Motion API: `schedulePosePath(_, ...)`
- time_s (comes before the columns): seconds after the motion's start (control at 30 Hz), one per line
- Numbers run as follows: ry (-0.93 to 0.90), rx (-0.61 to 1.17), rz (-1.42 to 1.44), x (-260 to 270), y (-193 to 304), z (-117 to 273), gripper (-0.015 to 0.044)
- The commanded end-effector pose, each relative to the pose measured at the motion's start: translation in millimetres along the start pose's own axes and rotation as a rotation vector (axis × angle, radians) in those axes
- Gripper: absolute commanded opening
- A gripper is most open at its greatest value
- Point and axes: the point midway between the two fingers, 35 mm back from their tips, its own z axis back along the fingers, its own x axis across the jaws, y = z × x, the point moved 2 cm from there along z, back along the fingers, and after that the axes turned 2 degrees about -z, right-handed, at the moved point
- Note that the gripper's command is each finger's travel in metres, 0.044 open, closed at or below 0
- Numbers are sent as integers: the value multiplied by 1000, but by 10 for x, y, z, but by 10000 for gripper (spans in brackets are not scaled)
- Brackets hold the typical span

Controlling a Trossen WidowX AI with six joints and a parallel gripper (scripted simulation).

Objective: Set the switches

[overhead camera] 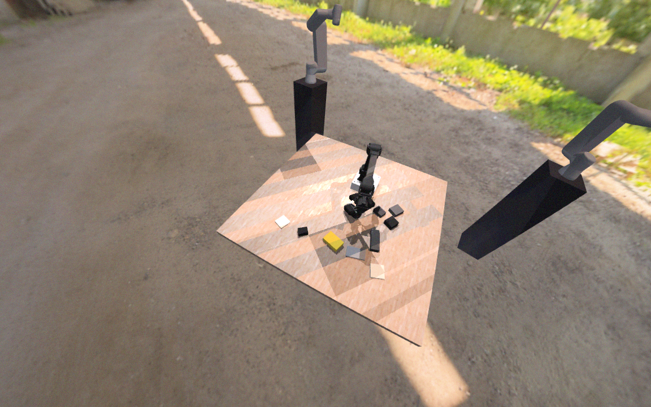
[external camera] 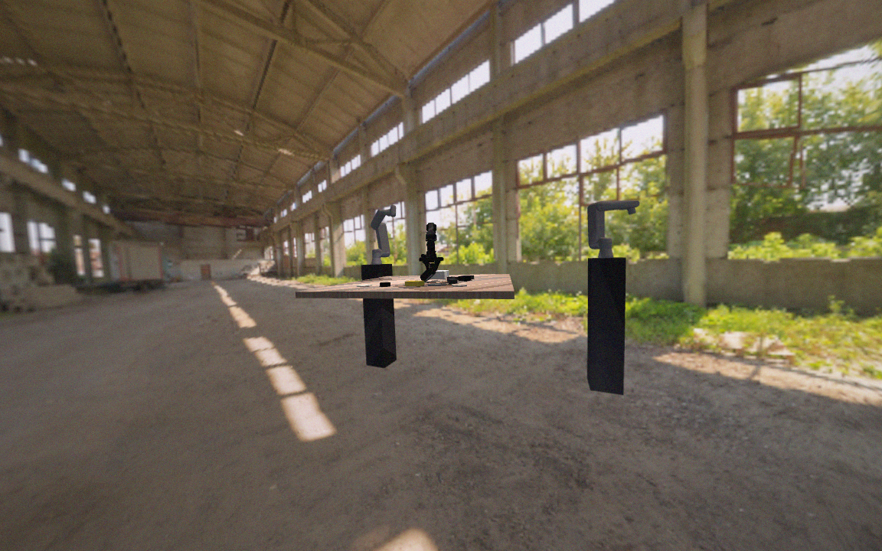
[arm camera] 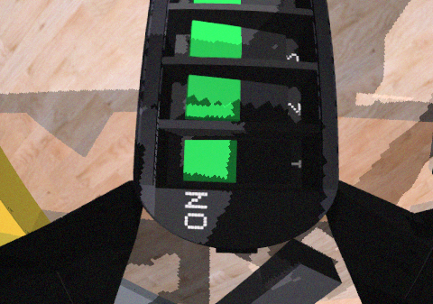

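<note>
The dark grey controller unit (arm camera: pixel 244 214) fills the middle of the wrist view, its switch side facing the camera. My gripper (arm camera: pixel 234 191) (overhead camera: pixel 354 210) is shut on the unit, one finger at each long side near its ON-marked end. The unit appears raised off the bench (overhead camera: pixel 267 202). Four rocker switches show, their green ends on the ON side; numbers 1 to 3 show faintly. Which ends are pressed down I cannot tell for certain. The remaining switches lie beyond the top of the wrist view. The underside label is hidden.
A yellow block (overhead camera: pixel 333 241) (arm camera: pixel 9 220), a blue-grey plate (overhead camera: pixel 354 252), a long dark bar (overhead camera: pixel 374 240) and a pale tile (overhead camera: pixel 377 271) lie in front. Several small dark modules (overhead camera: pixel 391 223) lie right; a black block (overhead camera: pixel 302 231) and white tile (overhead camera: pixel 282 221) lie left.
</note>
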Motion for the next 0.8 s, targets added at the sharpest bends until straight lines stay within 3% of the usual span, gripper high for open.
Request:
schedulePosePath(0.0,12,-25,-8,-4,-19,-88,338)
schedulePosePath(0.77,12,-24,-8,-9,70,-239,338)
